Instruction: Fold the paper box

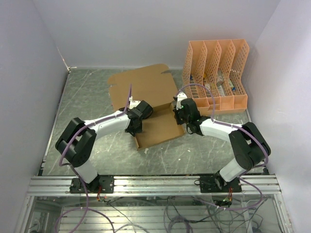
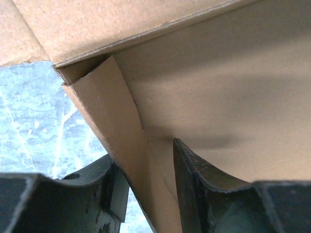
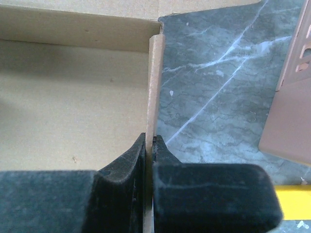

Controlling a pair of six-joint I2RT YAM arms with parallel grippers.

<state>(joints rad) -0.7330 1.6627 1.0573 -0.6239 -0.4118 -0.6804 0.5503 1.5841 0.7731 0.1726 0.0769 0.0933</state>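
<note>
The brown paper box (image 1: 146, 87) lies in the middle of the table, its back panel flat and its near part (image 1: 163, 128) raised into low walls. My left gripper (image 1: 138, 119) is at the box's left wall. In the left wrist view that wall (image 2: 112, 107) stands tilted between the jaws of my left gripper (image 2: 143, 155), which are apart, with a gap on each side of the cardboard. My right gripper (image 1: 177, 114) is at the right wall. In the right wrist view my right gripper (image 3: 149, 138) is shut on the upright edge of that wall (image 3: 155, 82).
An orange lattice file organizer (image 1: 216, 73) stands at the back right, close behind my right arm, and its side (image 3: 291, 121) shows in the right wrist view. Grey marbled table (image 1: 87, 102) surrounds the box. White walls close in the left, back and right.
</note>
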